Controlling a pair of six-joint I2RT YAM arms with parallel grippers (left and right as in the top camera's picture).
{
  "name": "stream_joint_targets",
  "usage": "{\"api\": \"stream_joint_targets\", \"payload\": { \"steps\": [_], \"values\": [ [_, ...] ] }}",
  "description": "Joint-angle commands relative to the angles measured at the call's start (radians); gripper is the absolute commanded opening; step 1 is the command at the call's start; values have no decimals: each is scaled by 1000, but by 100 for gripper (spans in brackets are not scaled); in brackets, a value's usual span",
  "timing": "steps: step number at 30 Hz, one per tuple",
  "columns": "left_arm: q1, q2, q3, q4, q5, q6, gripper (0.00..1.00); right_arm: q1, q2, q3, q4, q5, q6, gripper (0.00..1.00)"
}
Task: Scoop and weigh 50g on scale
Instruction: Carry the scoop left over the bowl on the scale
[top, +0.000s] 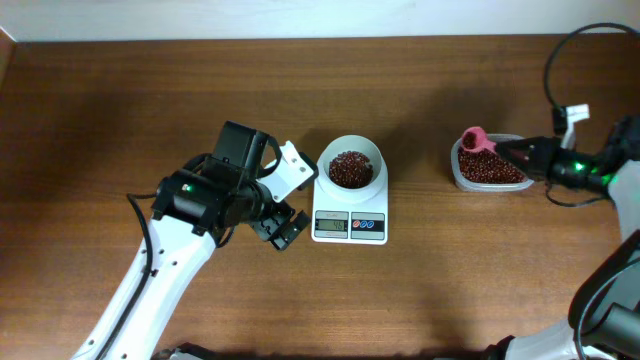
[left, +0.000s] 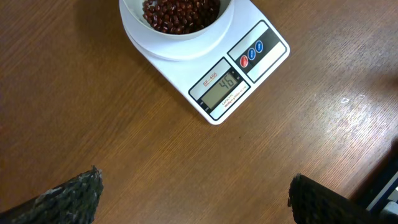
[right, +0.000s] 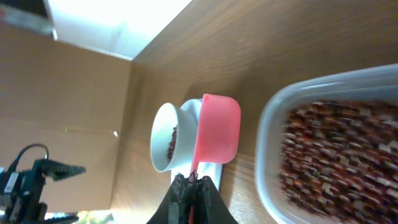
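my left gripper (top: 293, 198) wide open at 9 o'clock of scale (top: 350, 226), my right gripper (right: 191, 186) clamped on pink scoop (right: 217, 127) by tub (top: 454, 172) rim, 3 o'clock of scale, beans (top: 351, 169) in bowl (top: 372, 150) on scale, display 46

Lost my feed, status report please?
Left gripper open beside scale. Right gripper shut on pink scoop, at tub edge. Beans in bowl on scale. Nothing blocking.

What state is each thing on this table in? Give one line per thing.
Scale: switched on, display reading 46.
White bowl: on the scale, holding beans.
Clear tub: open, filled with beans.
Pink scoop: held by its handle at the tub's edge.
Left fingers: open, empty.
Right fingers: shut on the scoop.
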Motion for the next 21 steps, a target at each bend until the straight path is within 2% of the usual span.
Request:
{"api": "stream_joint_targets", "payload": {
  "steps": [1, 12, 21],
  "values": [
    [-4, -19, -5, 1, 14, -9, 99, 81, 5, 14, 31, -42, 0, 4],
    [-4, -19, -5, 1, 14, -9, 99, 350, 5, 14, 137, -32, 0, 4],
    [-4, -19, -5, 1, 14, -9, 99, 505, 5, 14, 209, 108, 0, 4]
  ]
}}
